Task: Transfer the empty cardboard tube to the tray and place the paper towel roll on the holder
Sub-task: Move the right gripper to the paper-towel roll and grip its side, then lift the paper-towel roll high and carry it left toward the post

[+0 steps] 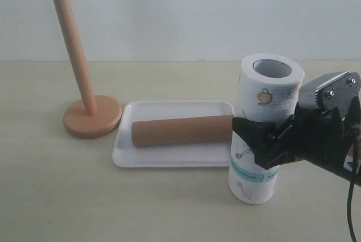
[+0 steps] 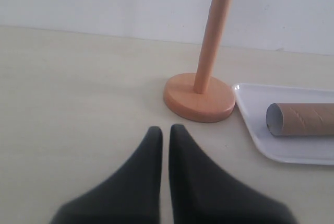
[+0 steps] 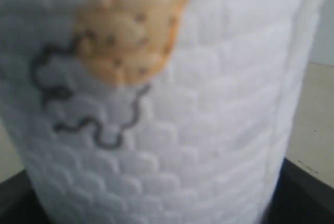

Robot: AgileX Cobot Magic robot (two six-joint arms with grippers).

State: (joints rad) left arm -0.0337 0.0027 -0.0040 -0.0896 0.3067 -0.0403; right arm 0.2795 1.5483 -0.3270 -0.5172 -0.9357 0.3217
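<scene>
We see the paper towel roll (image 1: 264, 106) standing nearly upright at the lower right of the exterior frame, hollow core facing up. Its lower end is down at the pale tabletop (image 1: 56, 197), and we cannot tell whether it rests there or hangs just clear. It is just off the right end of the tray (image 1: 169, 160). The right gripper (image 1: 251, 140) reaches in from the right edge, its black jaws clamped around the roll's middle. In the right wrist view the embossed paper fills the frame, with dark jaw edges at both lower corners. We find the empty cardboard tube (image 1: 181, 130) lying lengthwise inside the tray at centre frame, its right end close to the roll. The holder (image 1: 90, 115) stands at the upper left, its disc base just beside the tray's left end. In the left wrist view the left gripper (image 2: 165, 136) sits low in the frame above the tabletop, jaws drawn together to a thin slit, with the holder and tray beyond them
</scene>
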